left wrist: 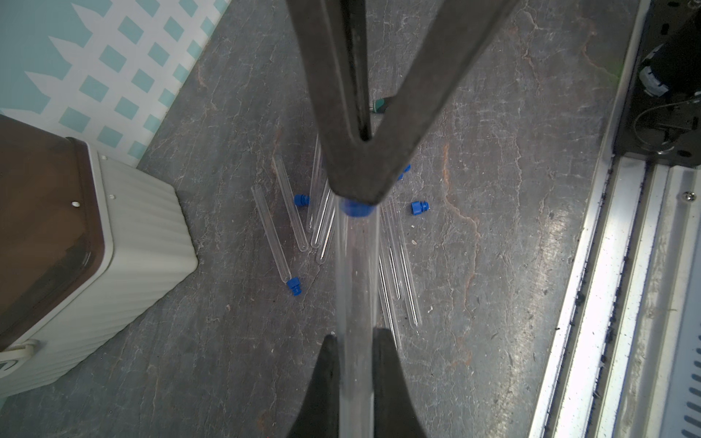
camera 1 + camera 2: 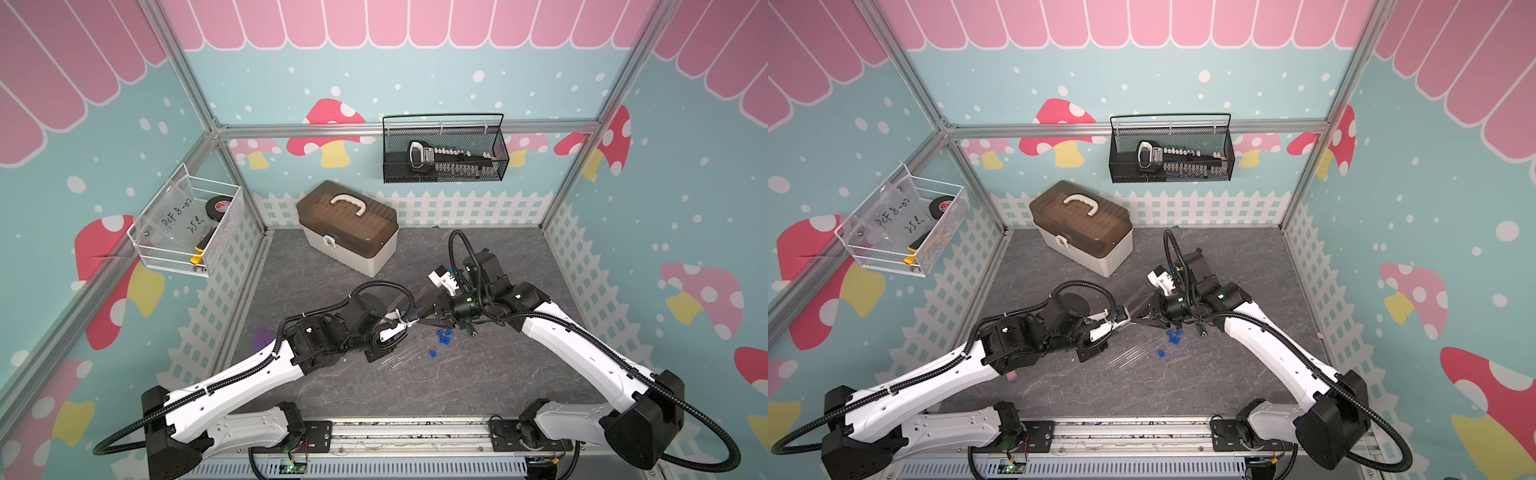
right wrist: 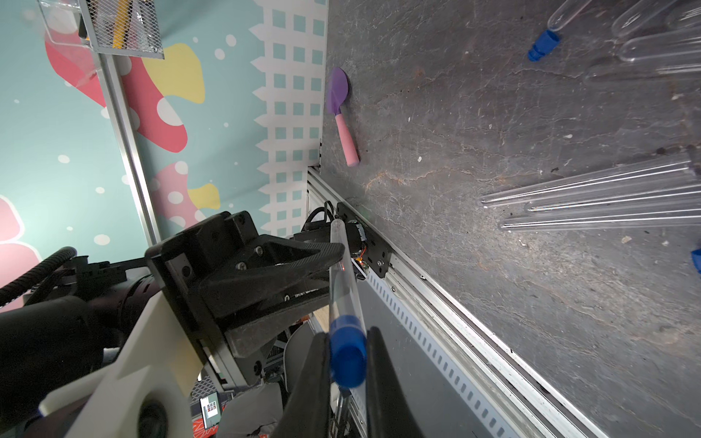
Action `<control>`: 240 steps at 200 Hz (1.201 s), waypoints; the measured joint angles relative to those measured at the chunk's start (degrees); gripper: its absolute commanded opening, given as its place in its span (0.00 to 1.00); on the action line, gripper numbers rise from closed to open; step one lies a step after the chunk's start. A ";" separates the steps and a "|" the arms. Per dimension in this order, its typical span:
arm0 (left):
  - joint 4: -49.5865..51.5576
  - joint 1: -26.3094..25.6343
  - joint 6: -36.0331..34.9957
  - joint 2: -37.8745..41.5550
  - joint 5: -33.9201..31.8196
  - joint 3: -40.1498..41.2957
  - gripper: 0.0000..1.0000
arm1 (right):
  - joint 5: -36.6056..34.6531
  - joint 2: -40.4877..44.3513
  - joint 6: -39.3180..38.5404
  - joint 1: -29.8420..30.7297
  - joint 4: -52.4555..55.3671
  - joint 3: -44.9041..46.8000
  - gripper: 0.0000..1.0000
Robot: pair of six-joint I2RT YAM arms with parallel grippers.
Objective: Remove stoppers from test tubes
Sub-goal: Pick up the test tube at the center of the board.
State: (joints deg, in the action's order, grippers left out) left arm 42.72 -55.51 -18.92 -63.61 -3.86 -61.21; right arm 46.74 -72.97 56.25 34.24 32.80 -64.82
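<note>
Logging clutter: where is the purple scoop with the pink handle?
The scoop lies on the table at its left edge by the fence-print wall, clear in the right wrist view; in a top view the left arm covers its handle.

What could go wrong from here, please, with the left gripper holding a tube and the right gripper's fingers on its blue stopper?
1. The left gripper clamps the held tube near its closed end, far from the stopper; an off-axis pull by the right gripper might lever the tube loose or crack it.
2. If the stopper slips free, it could drop among the loose tubes lying on the table below and set them rolling.
</note>
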 measured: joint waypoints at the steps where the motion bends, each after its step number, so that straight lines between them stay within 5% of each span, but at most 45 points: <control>1: 0.00 0.00 0.00 0.00 0.00 0.02 0.00 | 0.00 -0.02 -0.04 0.00 -0.02 0.04 0.25; 90: 0.11 -0.48 -0.87 0.15 -0.02 0.22 0.00 | 0.90 -1.75 0.44 0.00 -2.08 0.87 0.31; 125: 0.09 -0.50 -1.05 0.13 -0.04 0.22 0.00 | 1.40 -1.95 1.03 0.02 -3.54 0.90 0.15; 177: 0.13 -0.52 -1.07 0.09 -0.66 0.22 0.00 | 1.97 -1.97 1.95 0.04 -5.09 1.18 0.08; 201: 0.11 -0.52 -1.33 0.07 -1.14 0.22 0.27 | 2.08 -2.03 2.40 0.04 -5.79 1.33 0.06; 235: -0.44 -0.55 -0.02 0.02 -2.82 0.22 0.96 | 2.91 -2.40 2.78 0.07 -6.51 1.31 0.05; 240: -0.48 -0.52 0.35 0.02 -2.84 0.22 0.99 | 2.99 -2.56 2.80 0.07 -6.56 1.31 0.05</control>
State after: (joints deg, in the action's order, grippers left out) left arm 42.24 -56.03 -18.57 -63.59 -6.70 -60.99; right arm 49.74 -75.53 59.05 34.30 26.24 -63.51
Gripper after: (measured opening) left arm 0.804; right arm 0.144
